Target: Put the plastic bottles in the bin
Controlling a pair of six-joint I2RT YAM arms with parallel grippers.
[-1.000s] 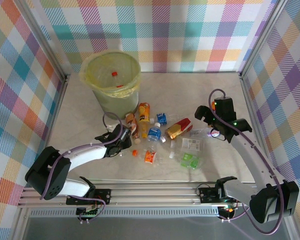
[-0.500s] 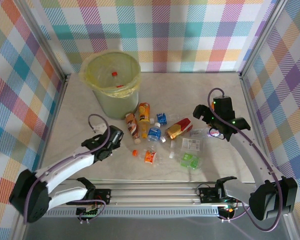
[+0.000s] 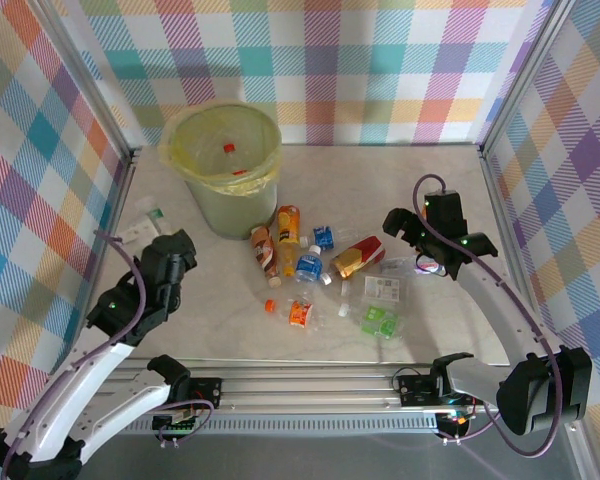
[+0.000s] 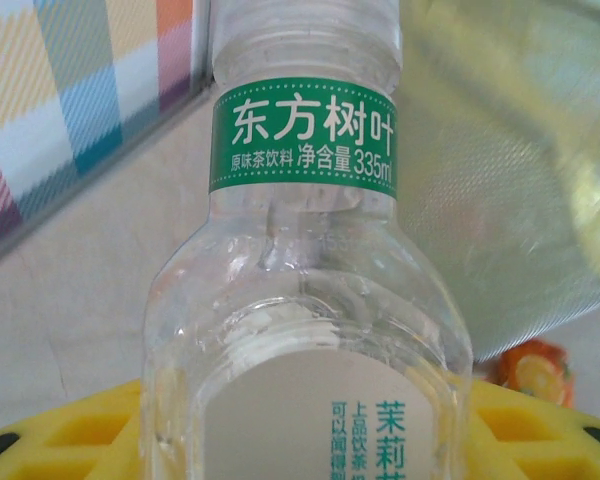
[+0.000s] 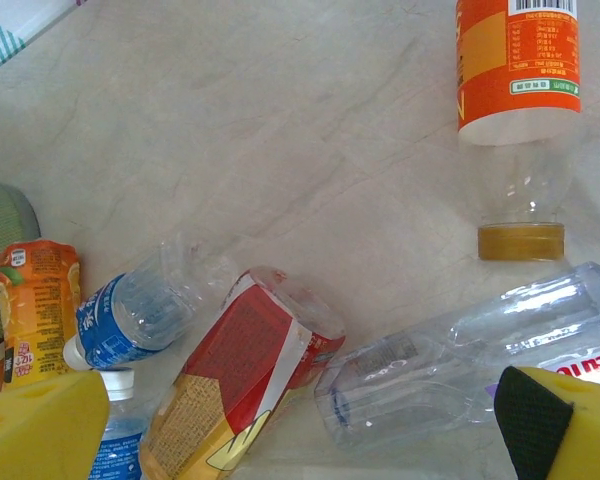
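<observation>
Top view: the left gripper (image 3: 152, 228) hangs above the pale marbled table (image 3: 220, 330), just left of the round pale-green bin lined with a yellow bag (image 3: 270, 150), gripping a clear plastic bottle with a green label (image 3: 148, 213); the right gripper (image 3: 420, 245) hovers on the far right, well apart from the bin; between them lies a loose scatter of crushed bottles (image 3: 300, 255).

Left wrist view: the clear plastic bottle (image 4: 305, 300) stands between the yellow fingers (image 4: 70, 430), which are closed on its body; the bin's translucent wall (image 4: 510, 200) rises close on the right, with an orange bottle (image 4: 530, 372) at its foot.

Right wrist view: the yellow fingers (image 5: 40, 430) stand wide with nothing between them; below lie a red-labelled crushed bottle (image 5: 250, 380), a blue-labelled one (image 5: 130, 315), a clear one (image 5: 450, 365) and an orange-labelled one (image 5: 520, 60).

The step is likely carrying the held bottle to the bin; it should rise above the rim and sit over the opening before release; the wall and the folded bag edge stand in the way and could catch it.
</observation>
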